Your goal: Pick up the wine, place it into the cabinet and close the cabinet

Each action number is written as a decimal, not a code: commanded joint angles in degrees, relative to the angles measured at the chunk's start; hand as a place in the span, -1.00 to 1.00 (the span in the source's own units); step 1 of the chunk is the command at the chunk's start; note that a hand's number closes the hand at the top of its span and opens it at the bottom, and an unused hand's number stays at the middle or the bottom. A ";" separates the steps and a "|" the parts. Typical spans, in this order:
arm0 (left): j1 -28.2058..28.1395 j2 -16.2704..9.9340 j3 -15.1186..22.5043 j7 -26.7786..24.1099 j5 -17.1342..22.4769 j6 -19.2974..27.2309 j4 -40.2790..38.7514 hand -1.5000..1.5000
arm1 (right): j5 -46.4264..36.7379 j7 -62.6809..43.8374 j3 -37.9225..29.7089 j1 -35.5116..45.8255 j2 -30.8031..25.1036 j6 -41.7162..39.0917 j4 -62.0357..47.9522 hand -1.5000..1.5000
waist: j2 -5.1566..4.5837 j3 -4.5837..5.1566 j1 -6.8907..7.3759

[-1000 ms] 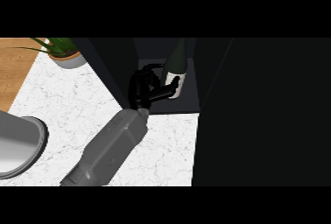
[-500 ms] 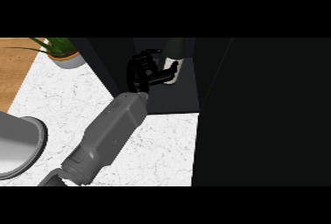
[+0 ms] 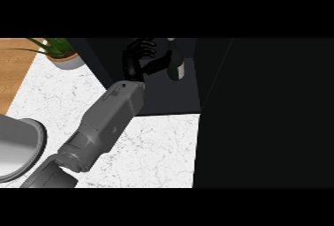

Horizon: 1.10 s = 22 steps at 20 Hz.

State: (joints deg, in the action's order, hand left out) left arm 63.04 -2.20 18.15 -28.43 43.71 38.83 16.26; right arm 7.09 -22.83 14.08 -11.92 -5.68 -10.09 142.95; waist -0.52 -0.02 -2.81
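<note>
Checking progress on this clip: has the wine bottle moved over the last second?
Yes. The wine bottle, now let go by the left hand, has moved farther from the counter edge, deeper into the cabinet.

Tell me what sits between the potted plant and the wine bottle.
In the head view, the cabinet's dark side wall and the left robot hand lie between the plant and the bottle.

Over the last second my black left hand [image 3: 138, 59] has pushed farther into the dark open cabinet [image 3: 166, 95], and my grey forearm [image 3: 104, 126] has stretched in after it, now lying longer across the white marble counter [image 3: 153, 150]. The dark green wine bottle [image 3: 175, 66] with its pale label has moved with my hand, ending farther in. My fingers stay curled beside it.
</note>
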 commanded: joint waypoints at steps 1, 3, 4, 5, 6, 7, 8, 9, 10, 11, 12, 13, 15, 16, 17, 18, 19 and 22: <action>2.15 -1.59 0.59 0.10 -2.60 1.46 -5.52 -1.00 | 2.63 -4.50 2.51 -0.53 0.36 0.96 7.19 -1.00 | -0.27 0.07 -0.18; 2.35 -2.34 0.20 -0.30 -2.78 1.15 -6.87 -1.00 | 5.75 -3.50 0.60 -4.02 -0.72 -0.49 9.91 -1.00 | -0.41 0.04 -1.25; 2.85 -0.75 -0.13 -1.34 -3.05 3.57 -7.39 -1.00 | 6.49 -2.09 -1.34 -3.08 -1.08 -1.18 7.30 -1.00 | -0.43 0.01 -0.78; 3.11 -1.20 0.09 0.21 -3.18 2.50 -7.93 -1.00 | 4.70 -4.68 1.76 -1.96 0.26 0.70 10.29 -1.00 | -0.38 0.08 -0.82; 1.03 -3.24 -0.04 -0.86 -3.34 0.03 -8.54 -1.00 | 5.43 -3.96 0.21 -2.96 -0.70 -0.20 9.79 -1.00 | -0.45 0.06 -0.83; 0.76 -2.32 -0.24 -0.59 -3.28 -0.34 -8.73 -1.00 | 7.17 -3.55 -1.33 -2.90 -1.02 -0.61 9.48 -1.00 | -0.47 0.04 -0.76; 1.73 -0.04 -0.20 -1.16 -3.78 2.72 -9.43 -1.00 | 6.59 -3.28 -1.19 -0.57 -0.36 -0.27 7.10 -1.00 | -0.56 0.05 -0.53; 4.70 -2.58 -0.14 1.80 -4.08 0.65 -9.93 -1.00 | 4.91 -2.55 0.54 -2.26 0.42 -0.03 7.38 -1.00 | -0.52 0.04 -0.93; 3.00 -3.17 -0.67 -0.38 -3.88 0.91 -10.27 -1.00 | 5.08 -1.33 0.40 -1.87 0.16 -0.92 6.59 -1.00 | -0.68 0.04 -1.05; 2.47 -2.14 -0.20 -0.37 -4.55 1.70 -10.43 -1.00 | 7.23 -0.75 -1.80 -3.99 -1.00 -2.17 6.13 -1.00 | -0.40 -0.01 -0.58; 5.58 -0.74 -0.40 2.11 -4.61 4.65 -11.30 -1.00 | 4.43 0.25 0.30 -3.24 0.65 -1.19 5.13 -1.00 | -0.41 0.01 -0.74; 3.30 -2.92 -0.52 -0.37 -4.62 2.53 -11.18 -1.00 | 5.02 -4.23 1.19 -1.49 0.14 -0.29 7.92 -1.00 | -0.62 0.10 -0.72; 1.41 -1.46 -0.95 -2.33 -4.62 2.25 -10.65 -1.00 | 4.02 -3.67 2.00 -4.84 0.02 -0.47 10.08 -1.00 | -0.27 0.08 -0.61; 3.14 -2.58 -1.60 -2.04 -4.29 1.70 -10.18 -1.00 | 4.65 -2.93 1.87 -3.34 1.03 0.11 8.21 -1.00 | -0.40 0.08 -0.51; 3.17 -2.98 -1.13 -1.09 -4.90 -0.07 -10.77 -1.00 | 3.93 -1.77 2.51 -4.46 0.53 -0.91 8.48 -1.00 | -0.37 0.06 -0.69; 0.91 -2.74 -1.85 -4.11 -4.42 -0.57 -10.25 -1.00 | 5.28 -1.10 0.75 -4.63 -0.66 -2.11 8.48 -1.00 | -0.50 0.05 -0.79; 3.38 -3.93 -1.95 -2.64 -4.53 -1.53 -10.36 -1.00 | 5.26 -2.17 0.77 -2.74 -0.31 -1.50 7.62 -1.00 | -0.72 0.08 -0.94; 2.83 -4.13 -1.48 -4.27 -5.65 -4.95 -9.13 -1.00 | 4.74 0.62 1.45 -7.63 -0.55 -2.86 7.82 -1.00 | -0.25 0.02 -0.70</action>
State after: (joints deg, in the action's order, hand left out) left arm 66.27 -2.00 17.05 -31.39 38.66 37.59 7.44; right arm 6.85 -20.99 15.87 -14.55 -5.16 -11.93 143.05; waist -0.75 -0.14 -3.86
